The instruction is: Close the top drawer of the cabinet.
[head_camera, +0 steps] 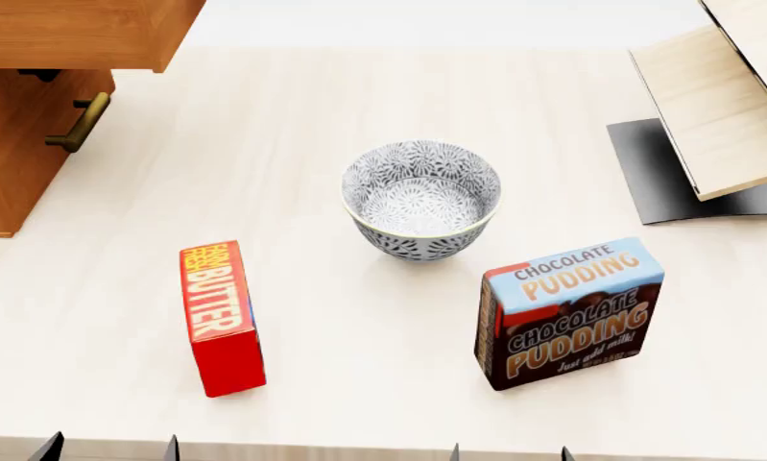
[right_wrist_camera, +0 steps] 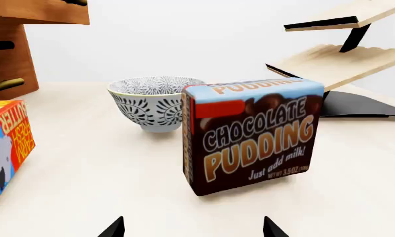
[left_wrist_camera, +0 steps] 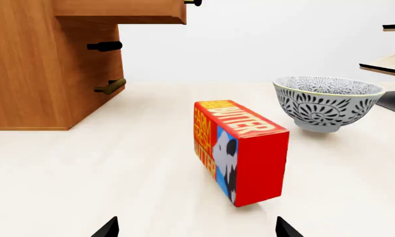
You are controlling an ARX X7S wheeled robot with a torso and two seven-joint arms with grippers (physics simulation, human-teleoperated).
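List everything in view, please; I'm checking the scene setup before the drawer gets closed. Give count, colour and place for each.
top drawer: one, orange-brown wood, pulled out from the cabinet at the table's far left.
cabinet: one, orange-brown, far left, with a brass bar handle on a lower drawer front.
bowl: one, grey-and-white patterned, upright at the table's middle.
butter box: one, red with yellow lettering, near left of the bowl.
chocolate pudding box: one, brown and light blue, near right of the bowl.
rack: one, pale wood on a black base, far right.
table: one, pale wood-look.
left end effector: dark fingertips, open, facing the butter box.
right end effector: dark fingertips, open, facing the pudding box.
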